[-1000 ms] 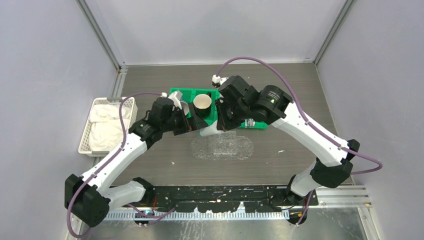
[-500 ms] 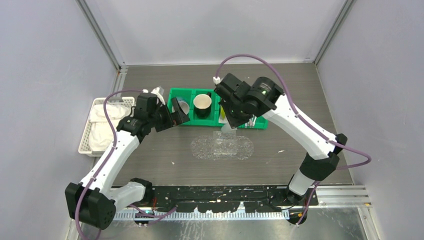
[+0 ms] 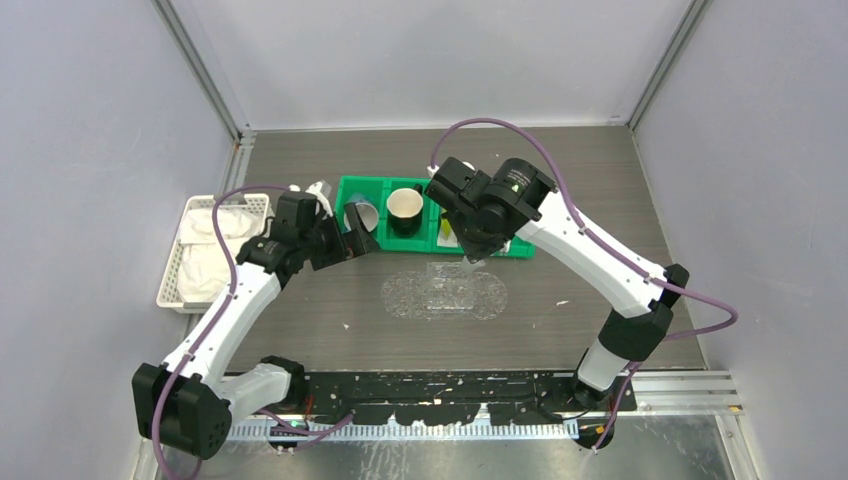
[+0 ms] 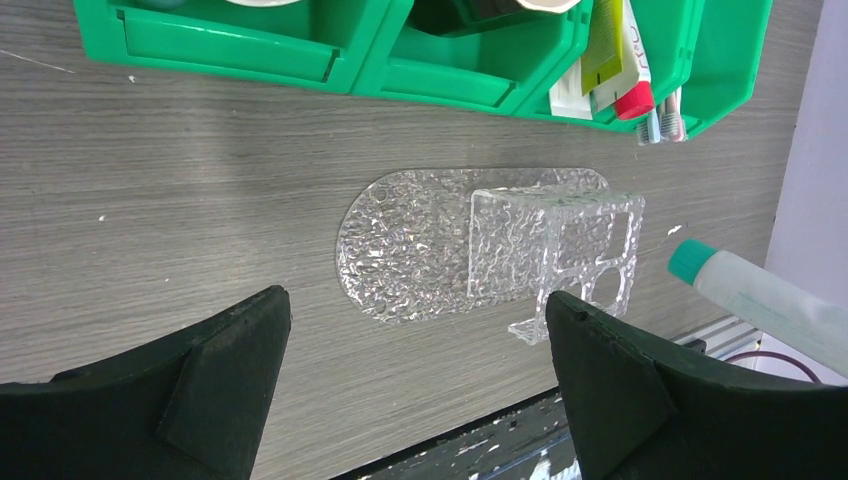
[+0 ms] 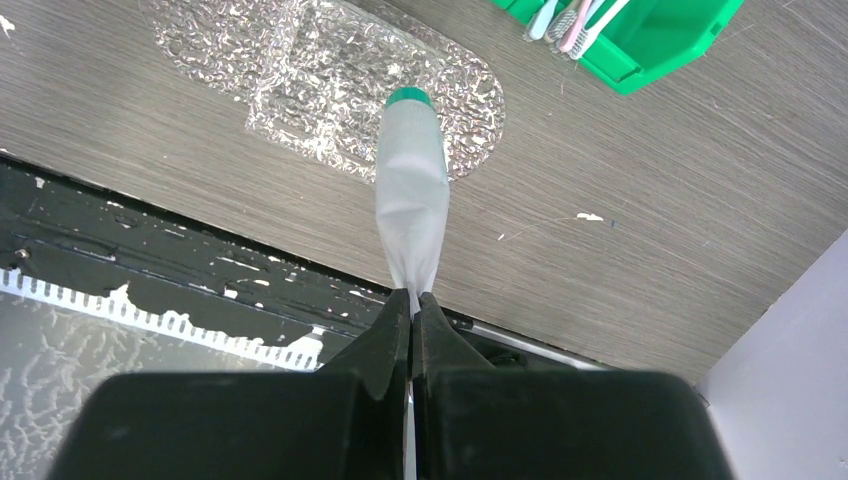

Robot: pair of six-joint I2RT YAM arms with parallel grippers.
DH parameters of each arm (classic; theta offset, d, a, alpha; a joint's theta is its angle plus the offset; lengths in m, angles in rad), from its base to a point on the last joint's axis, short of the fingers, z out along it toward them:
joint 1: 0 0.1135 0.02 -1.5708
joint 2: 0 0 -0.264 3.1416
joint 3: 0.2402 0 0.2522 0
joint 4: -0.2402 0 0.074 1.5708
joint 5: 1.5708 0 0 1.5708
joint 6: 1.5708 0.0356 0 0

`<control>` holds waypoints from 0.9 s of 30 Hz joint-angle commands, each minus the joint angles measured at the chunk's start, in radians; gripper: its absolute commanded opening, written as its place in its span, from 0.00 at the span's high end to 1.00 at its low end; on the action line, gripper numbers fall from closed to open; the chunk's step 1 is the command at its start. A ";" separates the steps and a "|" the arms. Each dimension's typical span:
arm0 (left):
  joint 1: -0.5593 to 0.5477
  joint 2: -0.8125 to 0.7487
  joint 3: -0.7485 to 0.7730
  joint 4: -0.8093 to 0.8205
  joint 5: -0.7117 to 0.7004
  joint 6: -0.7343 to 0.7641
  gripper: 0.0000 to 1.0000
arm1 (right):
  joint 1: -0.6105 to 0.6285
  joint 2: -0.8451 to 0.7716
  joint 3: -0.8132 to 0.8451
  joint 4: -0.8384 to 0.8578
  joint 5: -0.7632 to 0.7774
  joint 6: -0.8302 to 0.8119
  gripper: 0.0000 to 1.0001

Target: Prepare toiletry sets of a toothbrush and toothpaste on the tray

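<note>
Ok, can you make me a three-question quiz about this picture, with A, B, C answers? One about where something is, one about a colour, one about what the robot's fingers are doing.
1. Where are the toothbrushes?
A) in the green bin
B) on the clear tray
C) in the white basket

2. What colour is the cap on the held toothpaste tube?
A) orange
B) purple
C) blue-green

3. What are the left fingers doing?
A) squeezing a cup
B) wide open, holding nothing
C) shut on a toothbrush

Answers:
1 A: their heads stick out of the bin's end compartment.
2 C: the tube pinched in the right fingers ends in a blue-green cap.
3 B: they stand far apart with nothing between them.
</note>
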 commanded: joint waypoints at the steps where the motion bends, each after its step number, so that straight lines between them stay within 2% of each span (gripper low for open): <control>1: -0.001 -0.006 -0.008 0.026 0.019 0.011 0.00 | 0.003 0.003 0.030 -0.062 0.004 -0.020 0.99; 27: 0.001 0.004 -0.037 0.042 0.022 0.028 0.00 | -0.031 0.101 -0.011 0.063 -0.062 -0.076 0.99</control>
